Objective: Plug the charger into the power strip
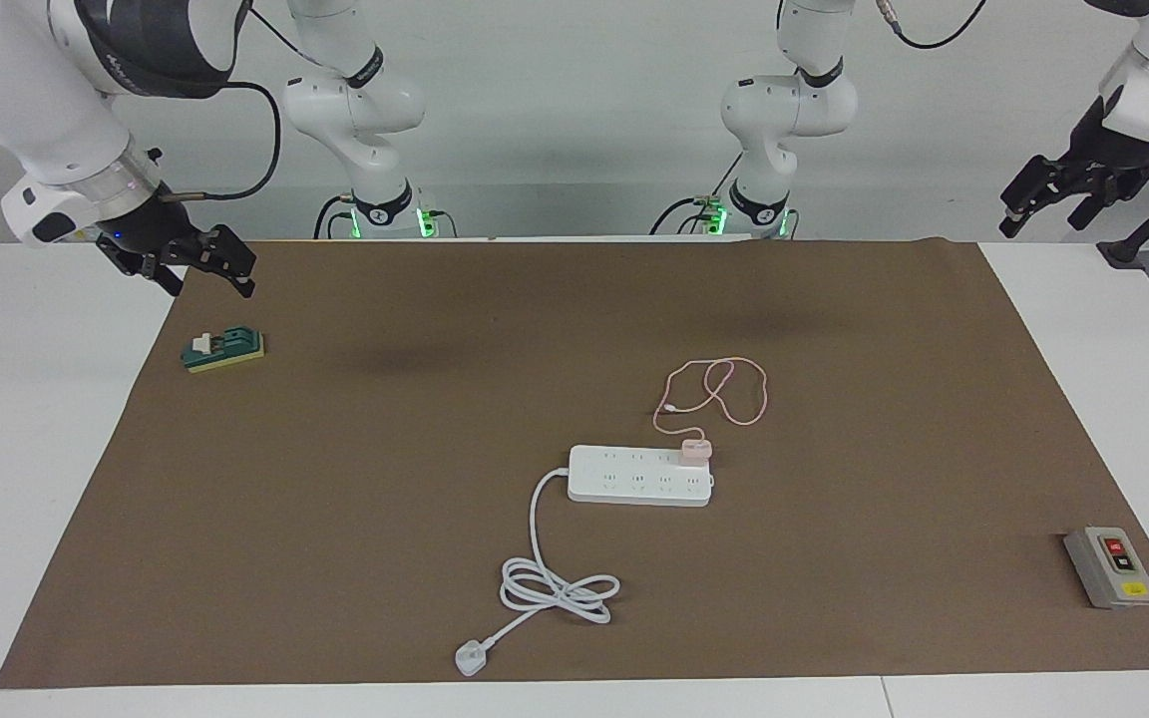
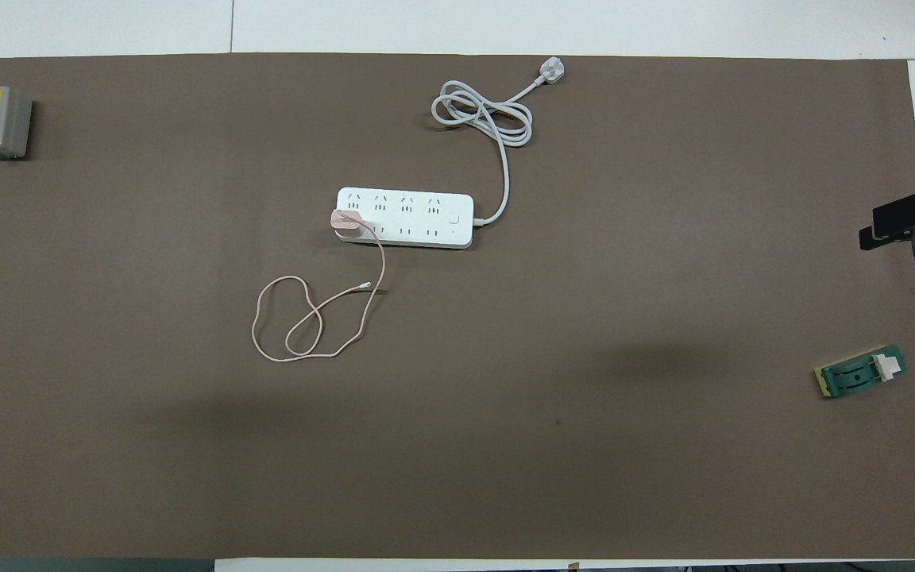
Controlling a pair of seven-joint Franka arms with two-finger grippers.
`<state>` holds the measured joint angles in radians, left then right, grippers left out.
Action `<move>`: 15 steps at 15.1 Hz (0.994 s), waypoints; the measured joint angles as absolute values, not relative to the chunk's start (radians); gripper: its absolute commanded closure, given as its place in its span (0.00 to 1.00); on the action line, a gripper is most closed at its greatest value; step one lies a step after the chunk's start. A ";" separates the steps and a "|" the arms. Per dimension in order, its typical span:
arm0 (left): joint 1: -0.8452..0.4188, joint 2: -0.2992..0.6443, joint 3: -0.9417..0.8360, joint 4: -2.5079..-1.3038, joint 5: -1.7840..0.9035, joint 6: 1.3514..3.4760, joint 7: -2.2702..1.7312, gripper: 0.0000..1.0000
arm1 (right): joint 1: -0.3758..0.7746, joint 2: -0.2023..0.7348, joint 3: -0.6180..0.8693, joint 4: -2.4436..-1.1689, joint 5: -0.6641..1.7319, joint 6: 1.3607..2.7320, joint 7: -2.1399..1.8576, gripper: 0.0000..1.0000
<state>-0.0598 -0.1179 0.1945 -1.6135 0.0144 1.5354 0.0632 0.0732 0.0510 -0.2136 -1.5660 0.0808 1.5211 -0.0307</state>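
The white power strip point(image 1: 639, 476) lies flat in the middle of the brown mat, also in the overhead view point(image 2: 404, 218). The pale pink charger point(image 1: 694, 450) sits upright on the strip's end toward the left arm, in the row nearer the robots; it also shows in the overhead view point(image 2: 345, 222). Its thin pink cable point(image 1: 719, 394) lies looped on the mat nearer the robots. My right gripper point(image 1: 200, 277) hangs open and empty over the mat's edge at the right arm's end. My left gripper point(image 1: 1045, 219) hangs open and empty off the mat at the left arm's end.
The strip's thick white cord point(image 1: 560, 590) coils farther from the robots and ends in a white three-pin plug point(image 1: 471, 658). A green switch block point(image 1: 223, 349) lies below the right gripper. A grey button box point(image 1: 1111, 566) stands near the mat's corner at the left arm's end.
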 measured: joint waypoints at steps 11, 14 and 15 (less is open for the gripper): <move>0.073 -0.062 -0.090 -1.595 -0.002 1.496 -0.132 0.00 | 0.073 0.051 -0.214 -1.566 0.081 1.521 -0.031 0.00; 0.073 -0.061 -0.099 -1.615 -0.037 1.541 -0.132 0.00 | 0.073 0.051 -0.214 -1.566 0.081 1.521 -0.031 0.00; 0.073 -0.062 -0.101 -1.628 -0.039 1.563 -0.132 0.00 | 0.073 0.051 -0.214 -1.566 0.081 1.521 -0.031 0.00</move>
<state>0.0729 -0.0616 -0.1014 -1.6280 -0.0392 1.5630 -0.1319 0.0732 0.0510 -0.2136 -1.5660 0.0808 1.5211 -0.0307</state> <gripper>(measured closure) 0.000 0.000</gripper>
